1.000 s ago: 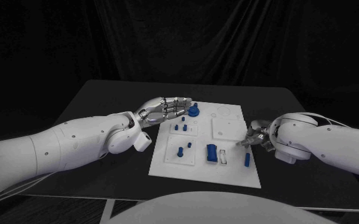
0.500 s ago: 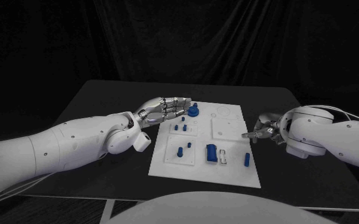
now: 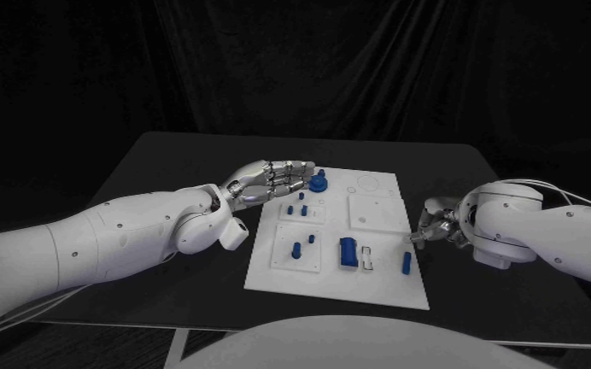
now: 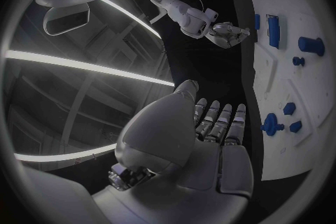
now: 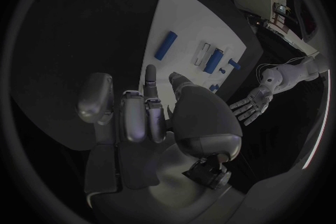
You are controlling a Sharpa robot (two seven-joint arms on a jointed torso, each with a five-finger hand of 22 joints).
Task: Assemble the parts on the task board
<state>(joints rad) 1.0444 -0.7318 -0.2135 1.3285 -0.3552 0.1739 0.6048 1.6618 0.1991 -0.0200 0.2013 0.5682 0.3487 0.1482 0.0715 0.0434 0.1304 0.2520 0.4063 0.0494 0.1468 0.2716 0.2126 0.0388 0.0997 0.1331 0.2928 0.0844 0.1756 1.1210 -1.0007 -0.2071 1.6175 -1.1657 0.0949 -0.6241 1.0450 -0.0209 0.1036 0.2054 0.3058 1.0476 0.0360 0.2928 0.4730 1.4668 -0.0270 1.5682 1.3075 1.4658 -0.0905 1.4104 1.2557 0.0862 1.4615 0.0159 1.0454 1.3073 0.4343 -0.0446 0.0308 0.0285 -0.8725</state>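
Observation:
The white task board (image 3: 384, 288) lies mid-table with blue parts on it: a knob (image 3: 318, 183) at its far left, small pegs (image 3: 295, 210), a short cylinder (image 3: 348, 252) and a slim bar (image 3: 406, 262) near its right edge. My left hand (image 3: 265, 181) hovers over the board's far left corner next to the knob, fingers apart and holding nothing. My right hand (image 3: 431, 228) sits just off the board's right edge, fingers curled in with nothing in them. The right wrist view shows the board (image 5: 182, 17) and the slim bar (image 5: 166, 45) beyond the right hand (image 5: 140, 117).
The black table (image 3: 172, 172) runs round the board on all sides, with open room at left and far back. A dark curtain closes the background. The left wrist view shows the board (image 4: 280, 123) beside my left hand (image 4: 203, 129).
My right hand has drawn a little to the right, off the board's edge by the slim bar. The left hand and the parts have stayed put.

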